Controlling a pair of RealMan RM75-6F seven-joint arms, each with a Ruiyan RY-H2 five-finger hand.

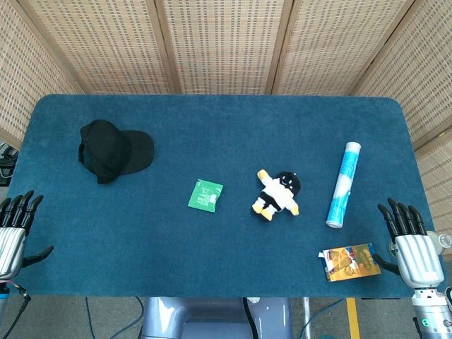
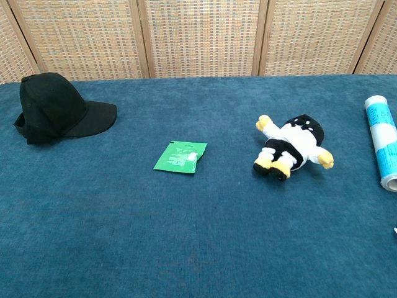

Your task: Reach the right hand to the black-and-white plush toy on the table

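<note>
The black-and-white plush toy (image 1: 278, 194) with yellow hands and feet lies flat near the middle of the blue table (image 1: 212, 120); the chest view shows the plush toy (image 2: 291, 146) right of centre. My right hand (image 1: 412, 244) hovers at the table's front right corner, fingers spread, holding nothing, well to the right of the toy. At the front left edge my left hand (image 1: 15, 229) is also open and empty. Neither hand shows in the chest view.
A black cap (image 1: 111, 150) lies at the back left. A green packet (image 1: 205, 195) sits left of the toy. A blue-and-white roll (image 1: 342, 185) lies between the toy and my right hand, with an orange snack packet (image 1: 348, 262) beside that hand.
</note>
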